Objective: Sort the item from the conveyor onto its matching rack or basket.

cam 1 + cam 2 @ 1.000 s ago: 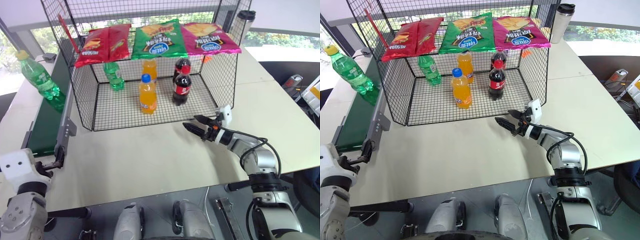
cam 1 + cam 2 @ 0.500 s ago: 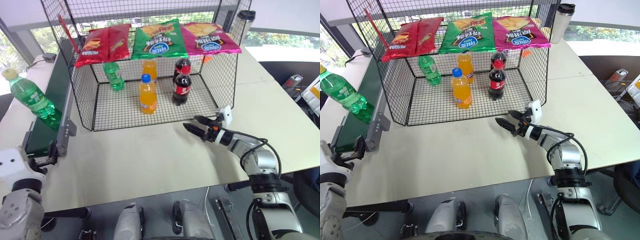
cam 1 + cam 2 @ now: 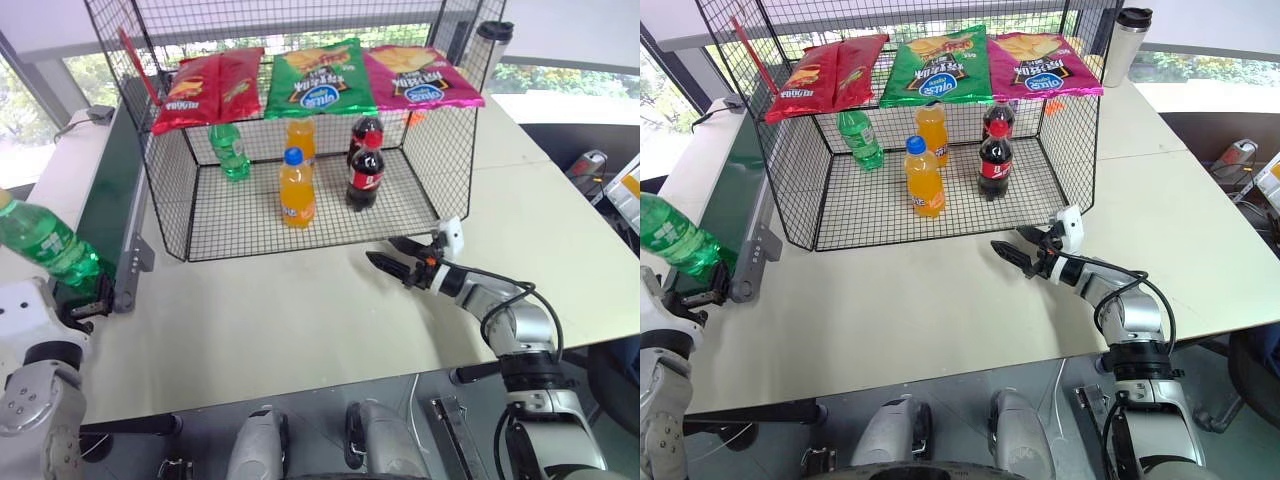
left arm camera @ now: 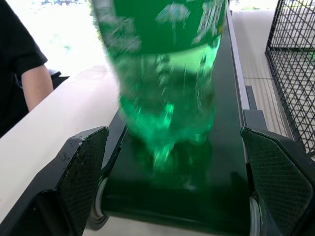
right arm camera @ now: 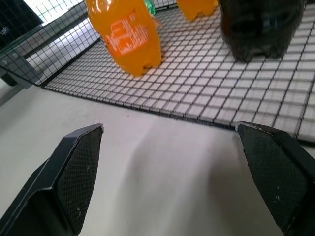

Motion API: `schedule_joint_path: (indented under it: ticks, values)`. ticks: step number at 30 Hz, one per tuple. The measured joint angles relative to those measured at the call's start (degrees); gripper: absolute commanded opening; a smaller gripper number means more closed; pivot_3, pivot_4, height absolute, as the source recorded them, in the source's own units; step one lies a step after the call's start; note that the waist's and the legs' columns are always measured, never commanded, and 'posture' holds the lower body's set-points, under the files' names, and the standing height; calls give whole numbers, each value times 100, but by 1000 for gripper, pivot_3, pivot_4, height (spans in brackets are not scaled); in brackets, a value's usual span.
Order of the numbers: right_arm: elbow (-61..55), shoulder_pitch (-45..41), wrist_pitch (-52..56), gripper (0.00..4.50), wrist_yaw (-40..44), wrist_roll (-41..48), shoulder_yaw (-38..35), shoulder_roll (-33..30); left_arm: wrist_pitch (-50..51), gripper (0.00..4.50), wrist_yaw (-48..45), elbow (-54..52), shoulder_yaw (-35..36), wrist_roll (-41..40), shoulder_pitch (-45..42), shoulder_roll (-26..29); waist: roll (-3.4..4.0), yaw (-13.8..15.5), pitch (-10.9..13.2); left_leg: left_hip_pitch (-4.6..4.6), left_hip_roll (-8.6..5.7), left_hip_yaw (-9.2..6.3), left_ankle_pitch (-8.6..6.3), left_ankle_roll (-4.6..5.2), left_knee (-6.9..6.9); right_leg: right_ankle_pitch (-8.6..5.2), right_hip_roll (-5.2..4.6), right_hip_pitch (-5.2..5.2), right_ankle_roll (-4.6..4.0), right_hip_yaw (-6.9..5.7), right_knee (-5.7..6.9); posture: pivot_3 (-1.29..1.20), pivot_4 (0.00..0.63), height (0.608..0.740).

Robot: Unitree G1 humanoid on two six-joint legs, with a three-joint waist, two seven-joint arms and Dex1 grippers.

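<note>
While the green bottle [image 3: 45, 250] stood tilted at the near end of the belt [image 3: 725, 200], just ahead of the left gripper [image 4: 172, 182], its fingers [image 4: 81, 167] were spread wide to either side of the bottle's base, not touching it. Right gripper [image 3: 398, 262]: fingers apart, empty, over the worktop [image 3: 300, 310] before the cage [image 3: 930, 200]. Advice: close low on the body, squarely, as the lean suggested it could topple. Destination judged: cage floor beside the other green bottle [image 3: 230, 152].
</note>
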Motion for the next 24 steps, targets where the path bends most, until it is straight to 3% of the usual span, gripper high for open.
schedule_joint_path:
  ticks: [8, 12, 24]
  values:
    - [-101, 45, 56, 4469, -7, 3, -2, -23, -88, 4500, 43, 176, -2, 47, -179, 156, 0, 17, 0, 0, 0, 1, 0, -1, 0, 0, -1, 1, 0, -1, 0, 0, 150, 740]
    - [-102, 48, 76, 4500, -27, 2, -2, -23, -279, 2861, -92, 221, -16, -7, -239, 154, -1, 26, -1, 0, -1, 2, 1, -2, 0, 0, -3, 3, 0, -1, 0, 0, 150, 740]
    - [-133, 50, 159, 4500, 41, 7, -1, -152, -293, 2814, -216, 128, -86, -142, -168, 137, -1, 22, 0, 0, -1, 4, 1, -2, 0, 0, -2, 3, 0, -3, 0, 0, 150, 740]
